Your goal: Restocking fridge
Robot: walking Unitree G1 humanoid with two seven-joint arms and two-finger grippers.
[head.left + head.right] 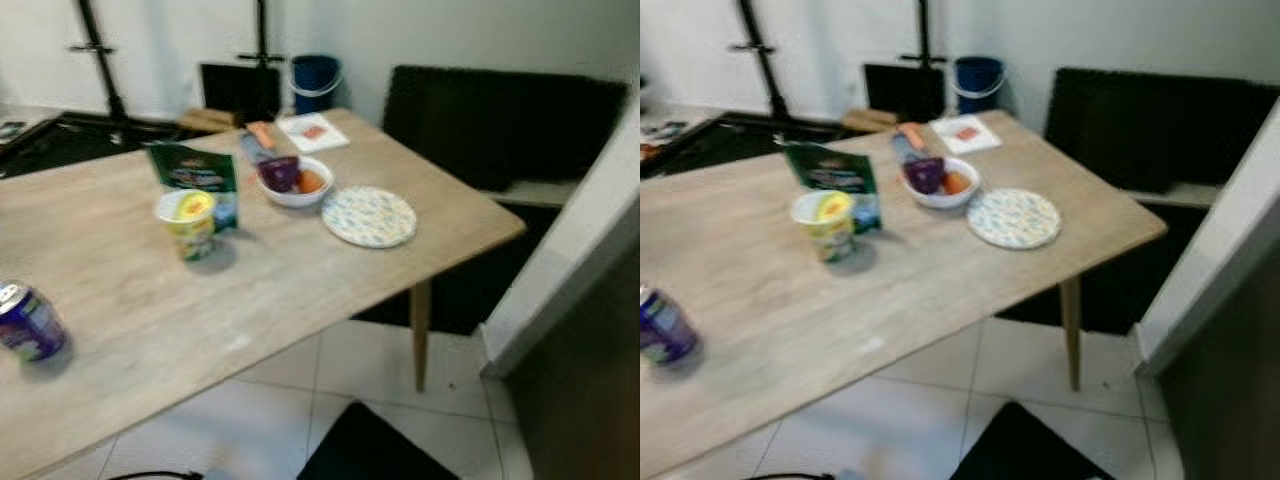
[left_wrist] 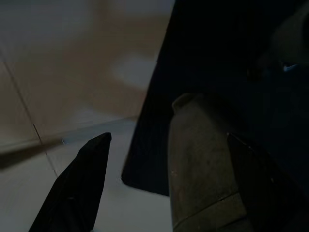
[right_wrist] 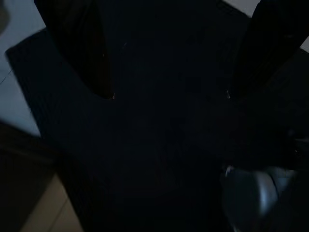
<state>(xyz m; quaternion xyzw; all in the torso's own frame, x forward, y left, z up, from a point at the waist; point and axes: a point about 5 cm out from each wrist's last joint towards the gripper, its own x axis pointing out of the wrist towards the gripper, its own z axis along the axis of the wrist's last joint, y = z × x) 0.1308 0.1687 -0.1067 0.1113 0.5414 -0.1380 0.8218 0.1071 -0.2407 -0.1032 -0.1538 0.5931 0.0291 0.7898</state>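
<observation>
Yellow-lidded tub (image 1: 188, 218) upright on wooden table (image 1: 130, 300), green packet (image 1: 194, 178) behind; both pincers spread, empty.

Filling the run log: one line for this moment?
phase: facing table | on it: can, cup, green bag, bowl, plate | both grippers: idle, open, low

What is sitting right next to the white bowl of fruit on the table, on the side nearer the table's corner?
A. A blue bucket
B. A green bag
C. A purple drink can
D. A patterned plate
D: the patterned plate lies beside the white bowl toward the table's corner, with nothing on it.
</observation>
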